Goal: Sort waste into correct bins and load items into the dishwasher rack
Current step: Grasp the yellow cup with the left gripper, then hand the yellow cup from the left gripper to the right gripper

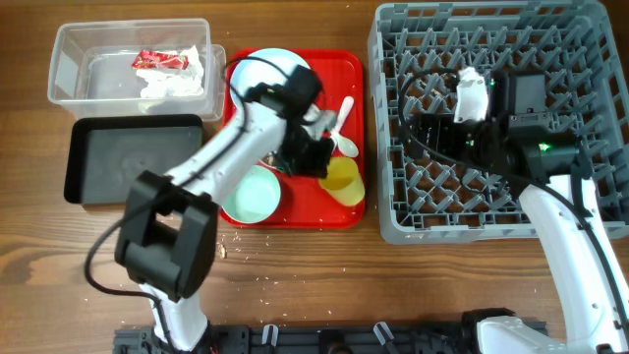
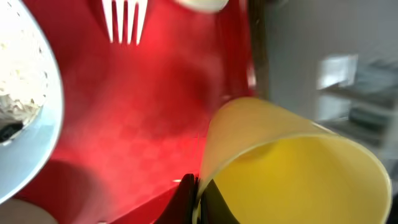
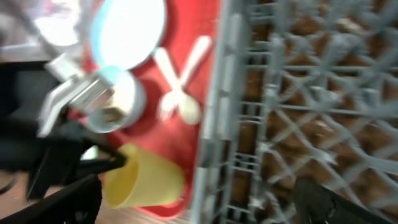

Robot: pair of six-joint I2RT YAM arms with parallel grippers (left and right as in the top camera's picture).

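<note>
Fingers (image 2: 183, 205) of bent left arm (image 1: 221, 147) pinch yellow cup (image 2: 292, 174) rim; right fingers (image 3: 342, 208) spread over rack (image 3: 311, 93)

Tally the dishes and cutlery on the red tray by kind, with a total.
plate: 1
bowls: 2
yellow cup: 1
fork: 1
spoon: 1
Total: 6
</note>
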